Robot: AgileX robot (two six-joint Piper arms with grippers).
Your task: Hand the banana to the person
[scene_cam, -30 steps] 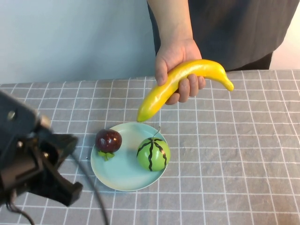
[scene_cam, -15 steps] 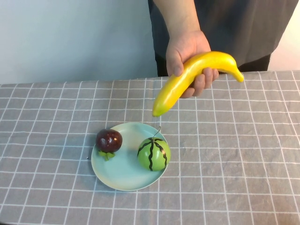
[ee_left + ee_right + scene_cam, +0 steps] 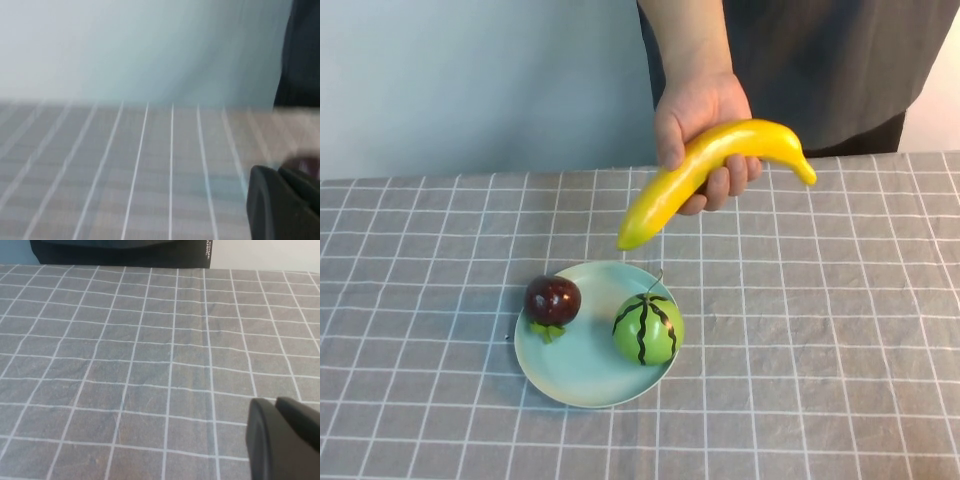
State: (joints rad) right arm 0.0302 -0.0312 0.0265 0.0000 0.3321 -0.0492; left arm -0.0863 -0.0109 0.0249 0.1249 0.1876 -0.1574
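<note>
The person [image 3: 800, 60] stands behind the table in a dark grey shirt. Their bare hand [image 3: 695, 105] holds the long yellow banana [image 3: 705, 165] in the air above the table's far side, its lower tip over the plate's far rim. Neither arm shows in the high view. My left gripper [image 3: 278, 172] shows at the edge of the blurred left wrist view, jaws together and empty, over the checked cloth. My right gripper [image 3: 275, 404] shows in the right wrist view, jaws together and empty, low over bare cloth.
A pale blue plate [image 3: 575, 372] sits left of the table's centre with a dark red fruit [image 3: 552, 299] and a green striped melon [image 3: 647, 328] on it. A grey checked cloth [image 3: 820, 330] covers the table.
My left arm, at the lower left one second ago, has gone from the high view. The person's hand raised the banana, then moved it a little down and left.
</note>
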